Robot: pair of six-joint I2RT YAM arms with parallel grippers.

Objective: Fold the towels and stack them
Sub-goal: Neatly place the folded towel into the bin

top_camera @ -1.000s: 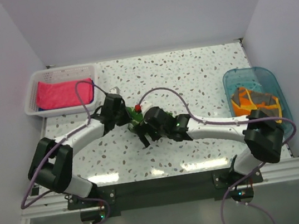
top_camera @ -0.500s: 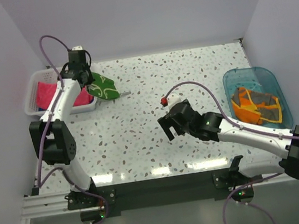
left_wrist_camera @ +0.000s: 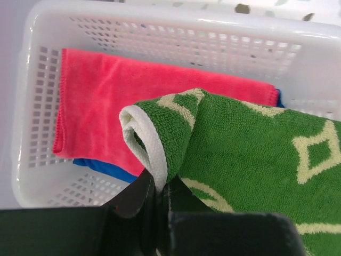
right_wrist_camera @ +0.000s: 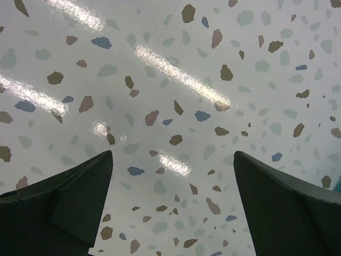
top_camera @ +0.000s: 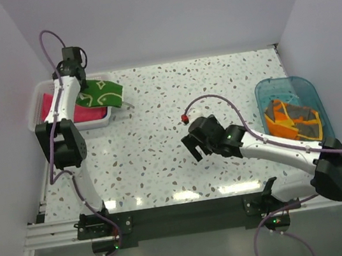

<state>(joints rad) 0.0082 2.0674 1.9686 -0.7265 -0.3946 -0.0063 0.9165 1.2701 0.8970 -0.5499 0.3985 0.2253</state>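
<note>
The left gripper [left_wrist_camera: 157, 189] was clamped on a folded corner of the green patterned towel [left_wrist_camera: 250, 154], which hung over the white slotted basket [left_wrist_camera: 160, 16], above the pink towel [left_wrist_camera: 122, 101] lying inside. The right gripper [right_wrist_camera: 171, 160] stood spread wide, empty, well apart from the basket.

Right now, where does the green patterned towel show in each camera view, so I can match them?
Top external: green towel upper left, over the right end of the white basket.
Left wrist: fills the lower right, its folded edge pinched in the left gripper.
Right wrist: not in it; only speckled table.
Shared landmark: the pink towel in the basket, in top and left wrist views.
</note>
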